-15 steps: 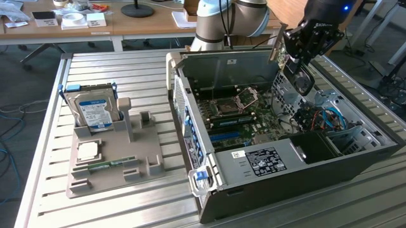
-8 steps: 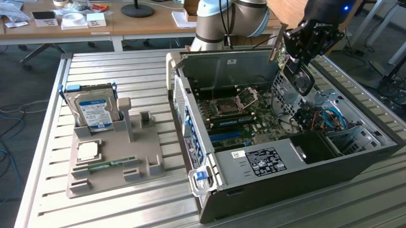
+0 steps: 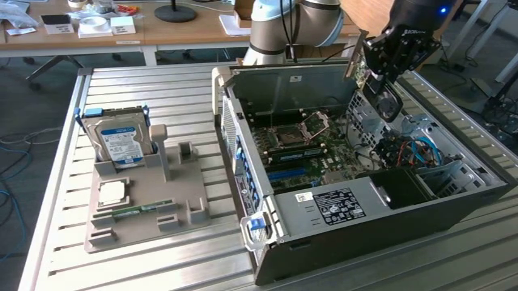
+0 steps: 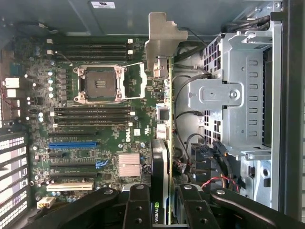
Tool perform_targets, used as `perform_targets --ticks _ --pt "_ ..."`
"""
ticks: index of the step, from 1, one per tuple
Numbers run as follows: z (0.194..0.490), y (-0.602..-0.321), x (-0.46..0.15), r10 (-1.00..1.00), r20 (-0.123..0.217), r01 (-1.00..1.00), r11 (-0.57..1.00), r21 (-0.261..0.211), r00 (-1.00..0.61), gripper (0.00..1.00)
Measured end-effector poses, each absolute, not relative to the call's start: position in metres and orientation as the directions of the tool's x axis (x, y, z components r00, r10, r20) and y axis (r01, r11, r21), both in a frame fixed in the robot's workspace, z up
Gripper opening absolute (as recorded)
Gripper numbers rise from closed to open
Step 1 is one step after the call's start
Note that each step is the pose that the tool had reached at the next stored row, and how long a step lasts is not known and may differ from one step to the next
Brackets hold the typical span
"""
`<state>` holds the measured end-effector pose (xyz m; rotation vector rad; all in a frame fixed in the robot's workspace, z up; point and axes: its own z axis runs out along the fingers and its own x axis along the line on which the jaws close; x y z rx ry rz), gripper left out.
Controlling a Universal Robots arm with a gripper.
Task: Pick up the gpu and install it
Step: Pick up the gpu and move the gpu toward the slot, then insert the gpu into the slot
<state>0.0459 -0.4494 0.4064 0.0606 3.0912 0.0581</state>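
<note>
My partly closed gripper [image 4: 164, 210] clamps the gpu [image 4: 160, 157] edge-on, long axis running away to its bracket [image 4: 162, 38], over the motherboard [image 4: 95, 138] edge beside the drive cage [image 4: 238, 95]

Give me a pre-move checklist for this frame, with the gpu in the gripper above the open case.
1. Grip on the gpu: the gripper clamps it from both sides: ok.
2. Open computer case, motherboard exposed: ok.
3. The blue slot is empty: ok.
4. gpu seated in a slot: not ok, it is held above the case.
5. Nearby cables clear of the card: cannot tell.
6. Card edge lined up with a slot: cannot tell.
</note>
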Motion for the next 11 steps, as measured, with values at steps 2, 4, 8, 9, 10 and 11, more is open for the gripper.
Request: perform_targets --ticks 2,4,8,9,10,11 --pt "0.4064 -0.4494 0.0469 0.04 -0.049 0.038 0.999 0.038 -0.998 0.27" --pt "0.4064 -0.4494 0.0469 0.04 -0.048 0.038 0.999 0.038 -0.998 0.27" --pt "0.4064 -0.4494 0.0469 0.04 -0.048 0.038 0.999 0.038 -0.998 0.27" --pt "0.4064 -0.4494 0.0469 0.04 -0.048 0.038 0.999 0.038 -0.998 0.27" --pt "0.4064 -0.4494 0.0469 0.04 -0.048 0.038 0.999 0.038 -0.998 0.27" --pt "0.4064 -0.4494 0.0469 0.04 -0.048 0.038 0.999 0.038 -0.998 0.27"
